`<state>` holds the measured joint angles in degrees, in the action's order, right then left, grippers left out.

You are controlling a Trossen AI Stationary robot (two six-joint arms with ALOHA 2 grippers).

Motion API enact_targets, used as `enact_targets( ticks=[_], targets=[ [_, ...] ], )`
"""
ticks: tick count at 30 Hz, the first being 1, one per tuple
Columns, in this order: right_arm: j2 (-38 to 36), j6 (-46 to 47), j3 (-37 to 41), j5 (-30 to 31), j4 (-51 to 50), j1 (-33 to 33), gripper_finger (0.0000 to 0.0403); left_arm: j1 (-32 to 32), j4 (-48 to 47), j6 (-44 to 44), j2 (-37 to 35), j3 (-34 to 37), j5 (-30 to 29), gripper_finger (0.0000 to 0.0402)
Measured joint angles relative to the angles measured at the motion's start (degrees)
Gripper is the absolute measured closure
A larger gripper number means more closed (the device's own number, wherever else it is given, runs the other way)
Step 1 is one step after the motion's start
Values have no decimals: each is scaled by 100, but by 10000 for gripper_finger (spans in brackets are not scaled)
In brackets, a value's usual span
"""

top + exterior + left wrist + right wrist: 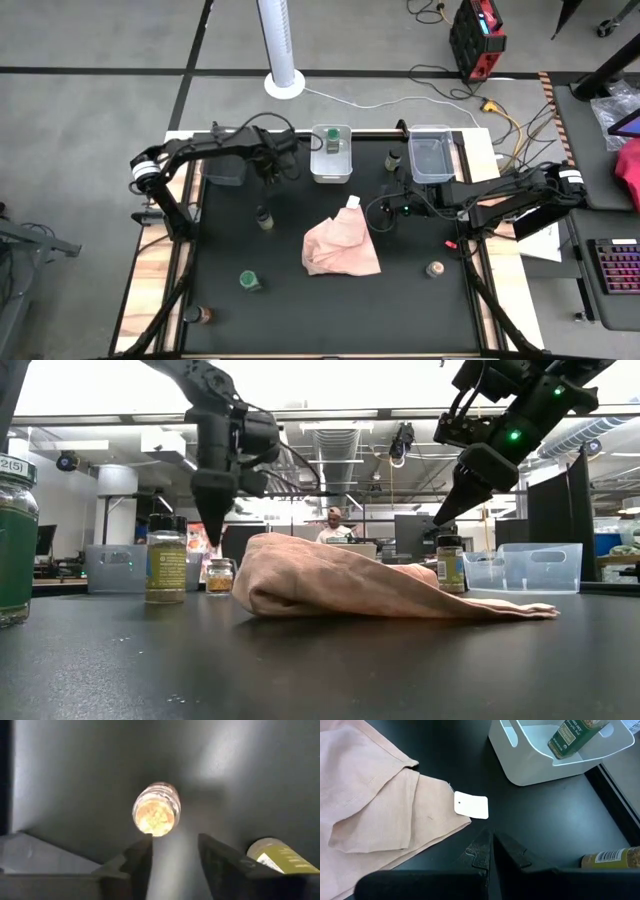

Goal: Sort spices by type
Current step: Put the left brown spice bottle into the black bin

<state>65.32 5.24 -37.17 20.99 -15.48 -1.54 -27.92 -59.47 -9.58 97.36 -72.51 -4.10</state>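
A small lidless jar of orange-yellow spice stands on the black table, and my left gripper hangs just above it. The gripper points down with a narrow gap between its fingers and nothing in it. A dark-lidded jar stands close by. Other spice jars stand at the near left, near right and far right. One green-lidded jar sits in the middle bin. My right gripper hovers shut beside the pink cloth.
Three bins line the far edge: grey, white middle and clear right. The crumpled pink cloth with its white tag lies mid-table. In the low view a green-filled jar stands close to the camera.
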Motion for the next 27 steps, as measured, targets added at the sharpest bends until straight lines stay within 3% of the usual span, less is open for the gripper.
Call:
enact_targets(
  ticks=[7, 12, 27],
  targets=[
    [0, -20, 2, 0, 124, 0, 390, 0, 585, -388, 0, 284, -398, 124],
    [0, -63, 0, 0, 122, 0, 390, -78, 736, -715, 0, 303, -394, 72],
    [0, -134, 0, -2, 120, 0, 390, -236, 1234, -555, 27, 830, -214, 79]
  ],
)
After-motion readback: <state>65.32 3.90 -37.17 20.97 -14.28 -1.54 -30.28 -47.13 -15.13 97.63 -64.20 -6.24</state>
